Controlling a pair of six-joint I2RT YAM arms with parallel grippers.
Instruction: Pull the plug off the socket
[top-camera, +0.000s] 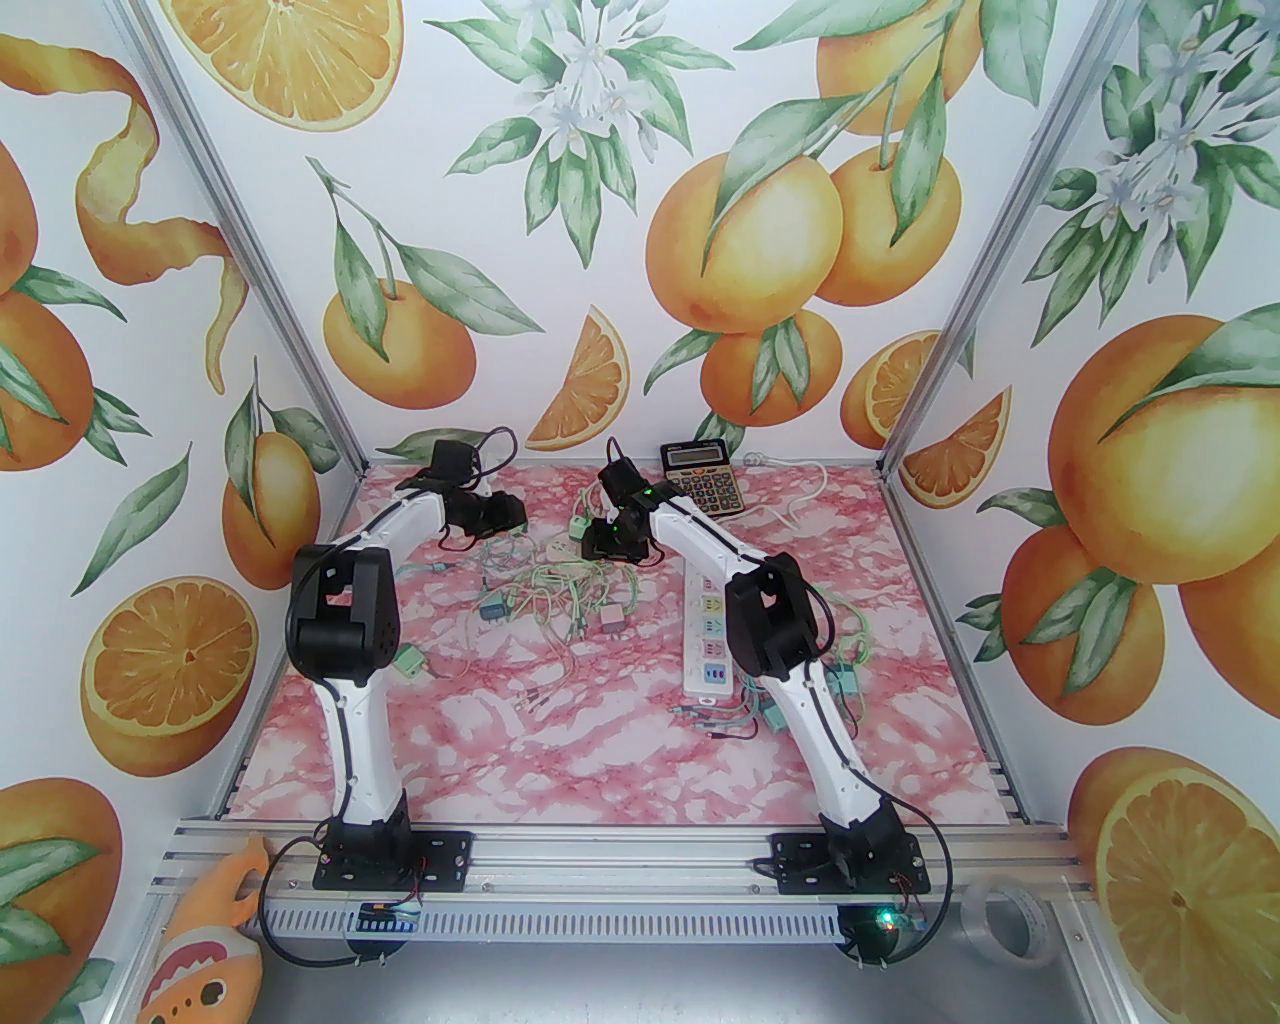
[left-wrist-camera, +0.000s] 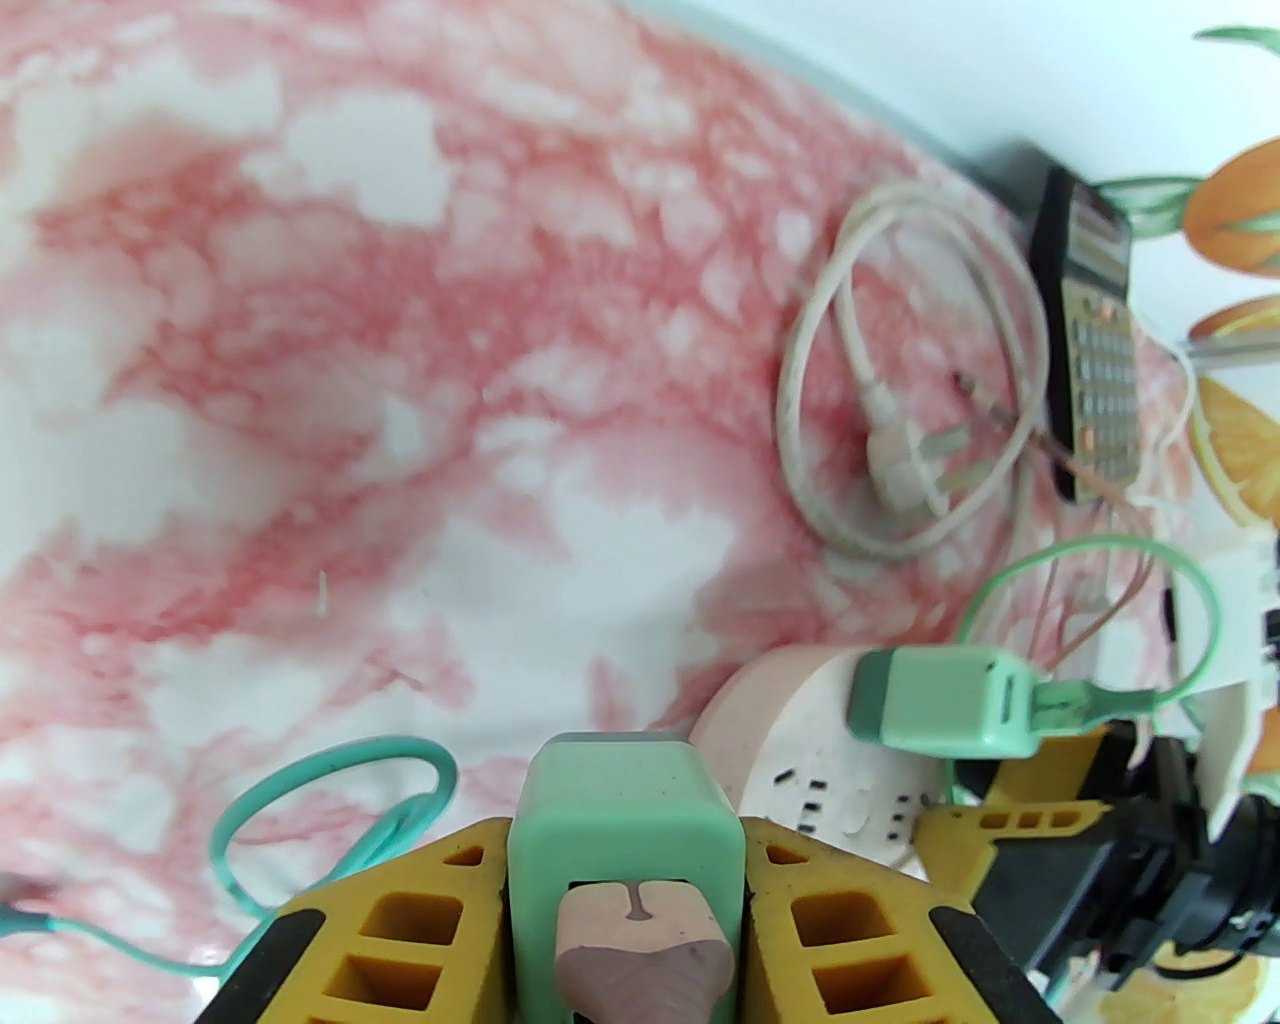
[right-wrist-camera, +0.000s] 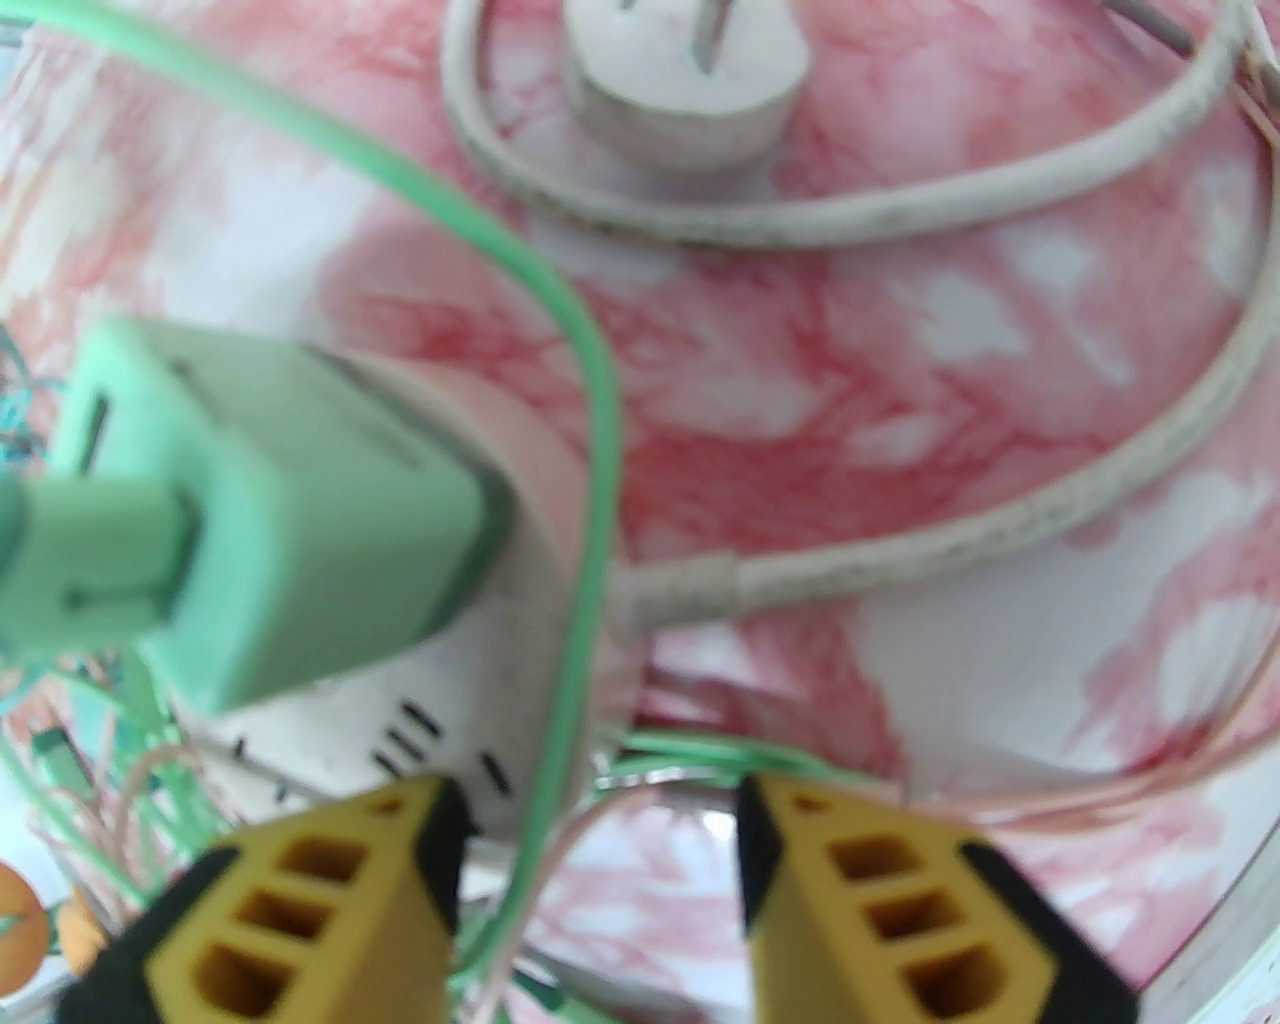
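Observation:
My left gripper (left-wrist-camera: 625, 835) is shut on a mint-green plug (left-wrist-camera: 610, 790), which sits between the yellow fingers with a pinkish cable end in its back. Its prongs are hidden. Just to the right lies the round pale socket (left-wrist-camera: 800, 745), its white face showing empty slots. A second green plug (left-wrist-camera: 940, 705) is seated in the socket. In the right wrist view that plug (right-wrist-camera: 260, 520) stands in the socket (right-wrist-camera: 420, 720) at the left. My right gripper (right-wrist-camera: 600, 830) is open, its left finger at the socket's edge and a green cable crossing the gap.
A white power cord (right-wrist-camera: 1000, 530) with a white plug (right-wrist-camera: 680, 90) loops behind the socket. A calculator (top-camera: 705, 478) lies at the back. A white power strip (top-camera: 710, 630) lies under the right arm, and a tangle of green cables (top-camera: 545, 600) covers mid-table.

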